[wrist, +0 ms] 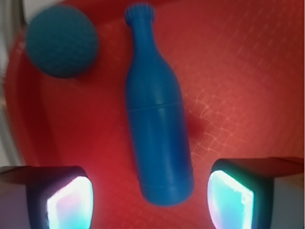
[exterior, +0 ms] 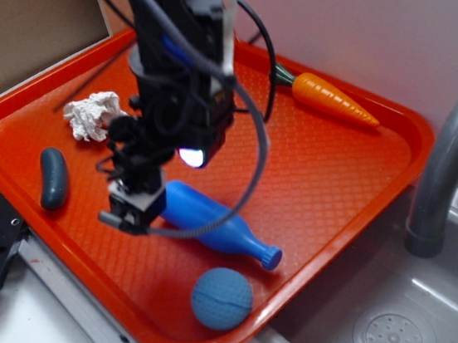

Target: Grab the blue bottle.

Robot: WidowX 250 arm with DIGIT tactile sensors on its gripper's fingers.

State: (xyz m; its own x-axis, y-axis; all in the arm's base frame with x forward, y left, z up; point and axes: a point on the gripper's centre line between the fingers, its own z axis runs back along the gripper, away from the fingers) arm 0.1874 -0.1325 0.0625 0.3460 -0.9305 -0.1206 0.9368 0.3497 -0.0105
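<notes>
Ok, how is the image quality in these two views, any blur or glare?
Exterior: the arm and gripper are blurred, a bright white light glares on the wrist, and the blue bottle stays readable. Wrist: soft focus overall; the fingers glow cyan-white, the tray reflects faint patches, and the ball is slightly blurred.

The robot's black arm reaches steeply downward, its gripper (wrist: 150,200) spread wide, both fingers (wrist: 66,200) apparently clear of any contact.

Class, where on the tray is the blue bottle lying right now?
In the exterior view, the blue bottle lies near the tray's front edge, just behind the blue ball, its base under the open gripper.
</notes>
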